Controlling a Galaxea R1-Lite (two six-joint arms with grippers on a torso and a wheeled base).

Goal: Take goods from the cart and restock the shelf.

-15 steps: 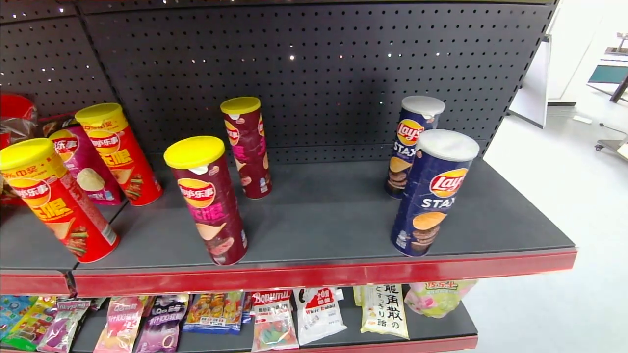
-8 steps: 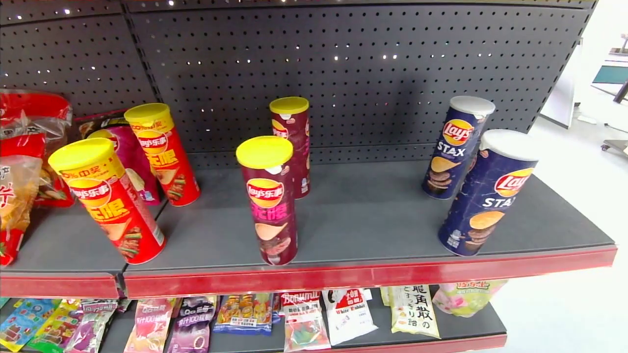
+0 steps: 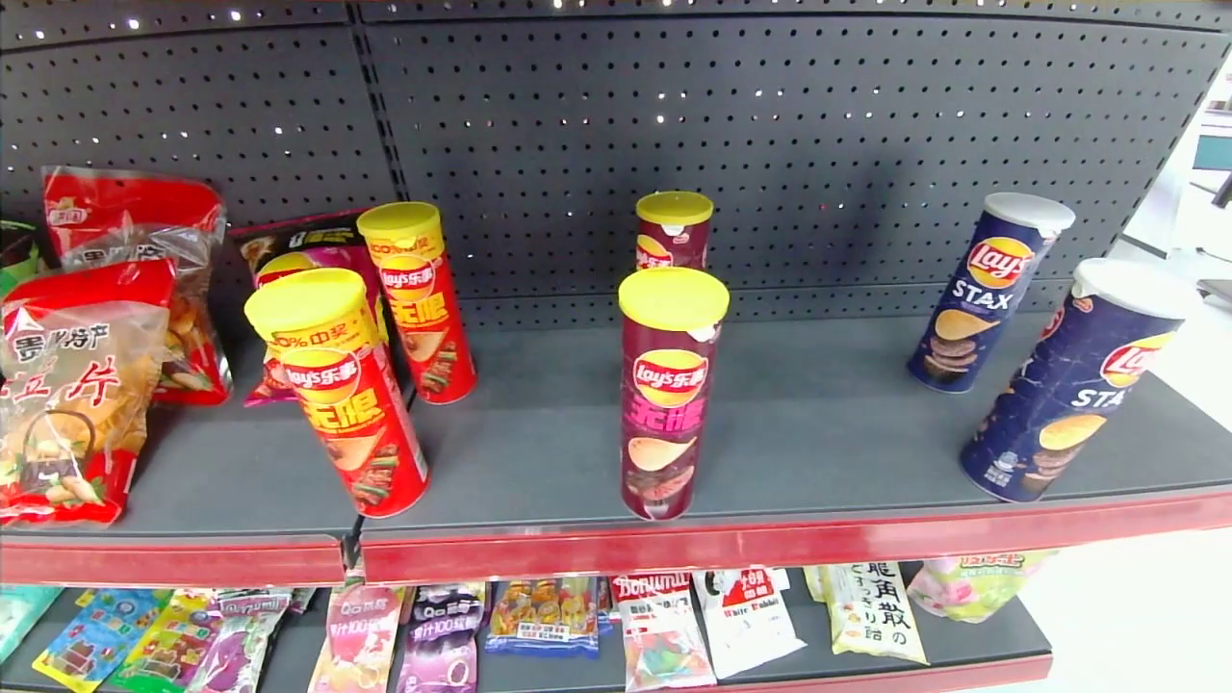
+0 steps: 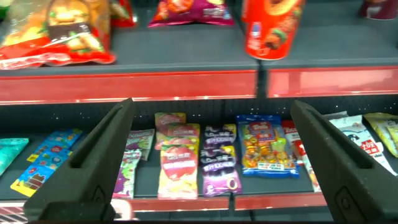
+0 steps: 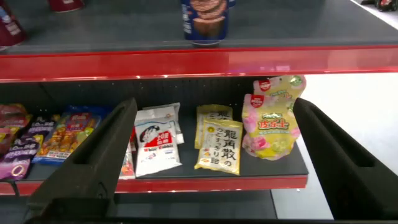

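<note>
left claw (image 4: pixel 211 104): spread wide, nothing held; packets (image 4: pixel 180 165) on the tier below are seen past it | right claw (image 5: pixel 214 102): spread wide, nothing held | shelf (image 3: pixel 818 423): red cans (image 3: pixel 346 385) are stood at left, maroon cans (image 3: pixel 671 385) mid, blue cans (image 3: pixel 1078 385) at right, all upright; bags (image 3: pixel 77 385) are propped at far left

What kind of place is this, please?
Probably a shop, or a mock one: a shelf with a red front edge and a pegboard back, chip cans standing in rows, snack bags laid out on the level below.
</note>
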